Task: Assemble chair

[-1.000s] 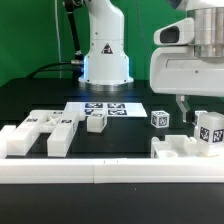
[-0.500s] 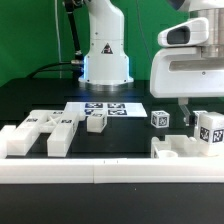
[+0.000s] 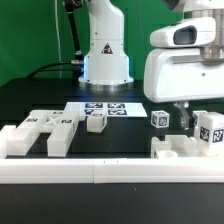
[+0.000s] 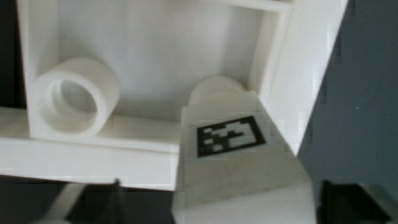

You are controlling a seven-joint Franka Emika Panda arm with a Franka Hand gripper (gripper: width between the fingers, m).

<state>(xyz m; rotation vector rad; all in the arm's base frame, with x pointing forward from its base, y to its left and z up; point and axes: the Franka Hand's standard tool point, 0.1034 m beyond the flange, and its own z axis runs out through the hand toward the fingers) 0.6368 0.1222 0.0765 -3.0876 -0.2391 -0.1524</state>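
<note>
wrist housing (image 3: 185, 72) had shifted slightly toward the exterior view's left, settling over the right-hand parts. looked like lining up a grab, nothing lifted. gripper (image 3: 188, 112): couldn't tell if open or clamped. tagged chair piece (image 3: 210, 131) sat near right, by the notched bar (image 3: 172, 147). it stood upright, long axis roughly vertical, tag facing near side.

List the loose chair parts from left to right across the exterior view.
Cluster of notched white parts → small block → small tagged cube → taller tagged piece.
</note>
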